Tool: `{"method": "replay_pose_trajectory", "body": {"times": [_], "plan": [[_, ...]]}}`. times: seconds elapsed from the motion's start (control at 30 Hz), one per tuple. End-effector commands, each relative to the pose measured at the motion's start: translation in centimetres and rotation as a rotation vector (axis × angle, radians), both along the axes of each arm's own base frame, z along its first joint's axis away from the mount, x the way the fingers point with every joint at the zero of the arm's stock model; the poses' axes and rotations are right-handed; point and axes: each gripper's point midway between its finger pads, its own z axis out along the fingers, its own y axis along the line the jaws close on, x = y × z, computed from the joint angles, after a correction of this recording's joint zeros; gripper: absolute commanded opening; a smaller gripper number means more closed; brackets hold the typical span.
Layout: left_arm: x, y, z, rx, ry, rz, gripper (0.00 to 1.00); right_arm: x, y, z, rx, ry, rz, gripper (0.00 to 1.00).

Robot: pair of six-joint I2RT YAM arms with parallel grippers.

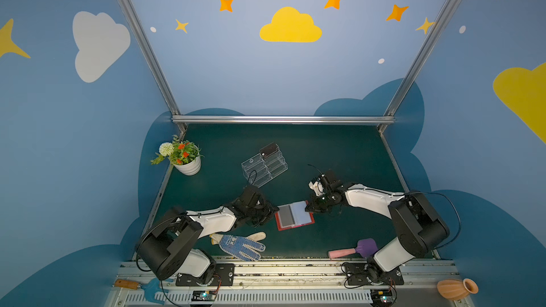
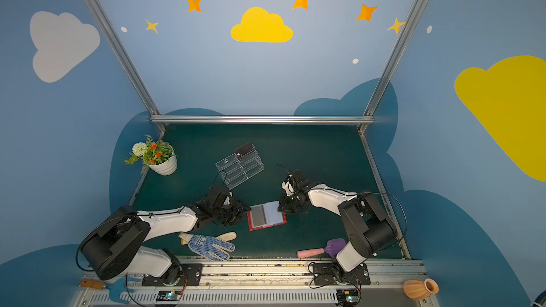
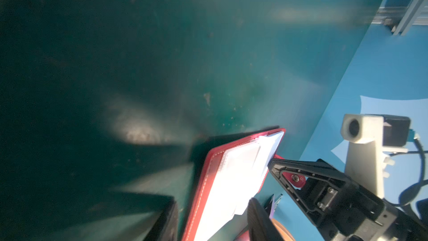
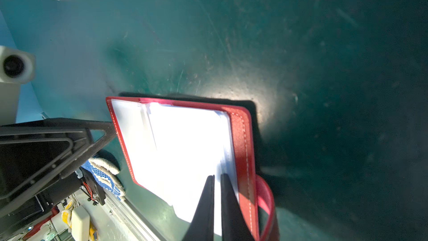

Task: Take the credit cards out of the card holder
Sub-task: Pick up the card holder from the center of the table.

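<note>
Card holder (image 1: 294,216) lies open and flat on the green desk (image 1: 325,149), right between my 2 tools. Its spread width runs from tool to tool and its fold points away from the arm bases. My left tool (image 1: 272,211) sits at the edge nearer the left arm. In the left wrist view its jaws stand apart with that red edge between them, and a strip of desk shows beside 1 finger, so I judge nothing is clamped there yet. My right tool (image 1: 308,206) is on the opposite half. The right wrist view shows its fingers (image 4: 207,200) set almost together on the pale sleeves (image 4: 180,149), only a thin slit between, which I read as a pinch on a leaf. A grey rectangle (image 1: 286,217) fills the half by the left tool; whether it is a card I cannot tell. Clear acrylic stand (image 1: 264,165) beyond the left tool holds 1 dark credit card (image 1: 268,149) in its farthest tier; the other tiers look empty.
</note>
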Motion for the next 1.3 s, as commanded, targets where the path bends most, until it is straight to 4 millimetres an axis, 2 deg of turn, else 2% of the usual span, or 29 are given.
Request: {"method": "replay_pose_trajectory", "body": {"times": [0.0, 0.1, 0.6, 0.73, 0.83, 0.93, 1.07, 1.27], "plan": [[-0.1, -0.1, -0.2, -0.02, 0.003, 0.017, 0.43, -0.9, -1.0, -1.8, -0.055, 0.036, -0.01, 0.1], [-0.6, -0.1, -0.6, -0.022, 0.011, 0.017, 0.38, -1.0, -1.2, -2.0, -0.061, 0.041, -0.012, 0.1], [-2.1, -0.3, -2.2, -0.018, 0.028, 0.012, 0.3, -1.4, -1.3, -2.5, -0.06, 0.057, -0.014, 0.08], [-1.7, -0.7, -1.2, -0.064, -0.033, 0.026, 0.25, -1.5, -1.4, -2.5, -0.062, 0.059, -0.015, 0.08], [-1.3, -1.6, 0.2, -0.085, -0.087, 0.003, 0.25, -1.6, -1.4, -2.6, -0.063, 0.062, -0.015, 0.08], [-1.0, -2.2, 1.1, -0.111, -0.123, -0.009, 0.19, -1.7, -1.5, -2.6, -0.062, 0.061, -0.013, 0.08], [-0.7, -2.2, 1.6, -0.118, -0.153, -0.009, 0.11, -1.8, -1.5, -2.7, -0.061, 0.067, -0.014, 0.08], [-0.6, -2.2, 2.7, -0.13, -0.195, -0.009, 0.07, -1.8, -1.3, -2.6, -0.051, 0.066, -0.013, 0.08]]}}
